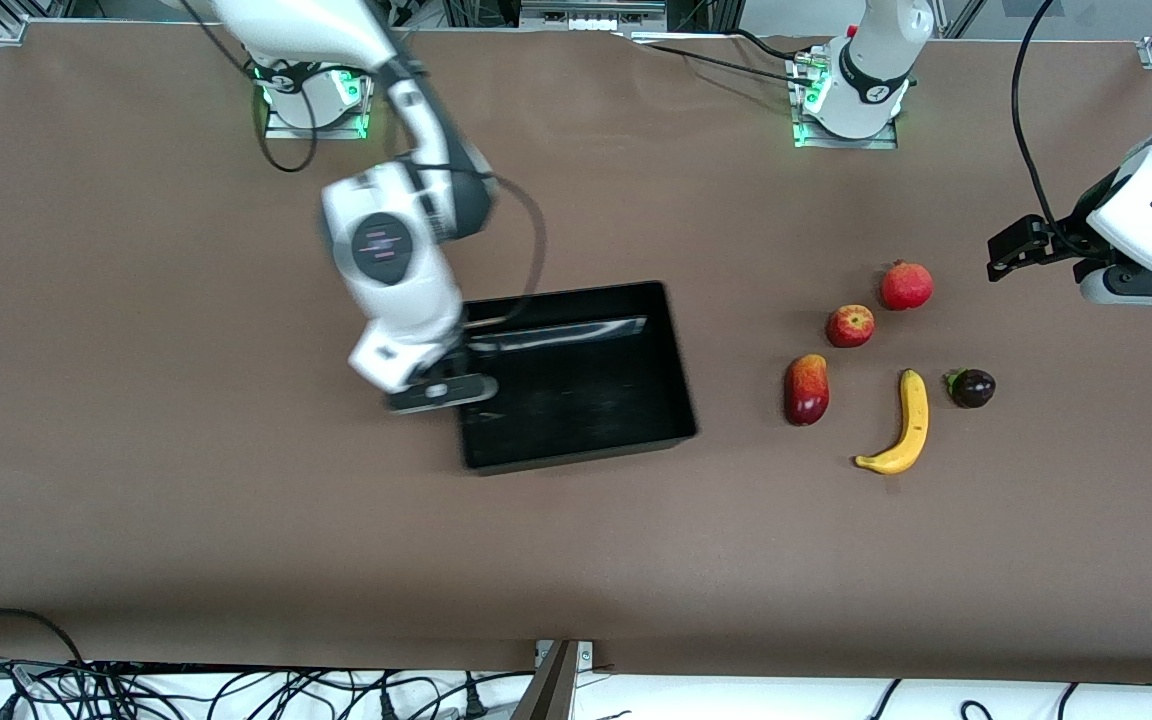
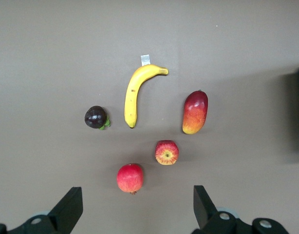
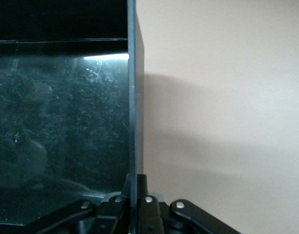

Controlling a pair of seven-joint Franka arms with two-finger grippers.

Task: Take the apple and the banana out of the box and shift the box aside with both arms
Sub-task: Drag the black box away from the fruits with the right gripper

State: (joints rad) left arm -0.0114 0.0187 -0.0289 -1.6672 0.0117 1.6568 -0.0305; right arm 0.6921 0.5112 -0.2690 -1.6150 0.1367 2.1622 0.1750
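Box (image 1: pixel 576 375) sits mid-table, empty, its long axis running toward both arms' ends. Right gripper (image 1: pixel 439 392) is clamped on the box wall at the right arm's end. Left gripper (image 2: pixel 137 207) hovers wide open over the fruit near the table's left-arm end, well apart from the box: apple (image 1: pixel 850 325), banana (image 1: pixel 903 424), pomegranate (image 1: pixel 906 285), mango (image 1: pixel 806 389), mangosteen (image 1: pixel 972 387).

Three camera positions: one high and fixed, two wrist-mounted.
Front view looks down across the surface (image 1: pixel 136 520) toward both bases. Left wrist view looks straight down on the banana (image 2: pixel 136 92), also visible in front. Right wrist view sits close against the box (image 3: pixel 132 97) wall.
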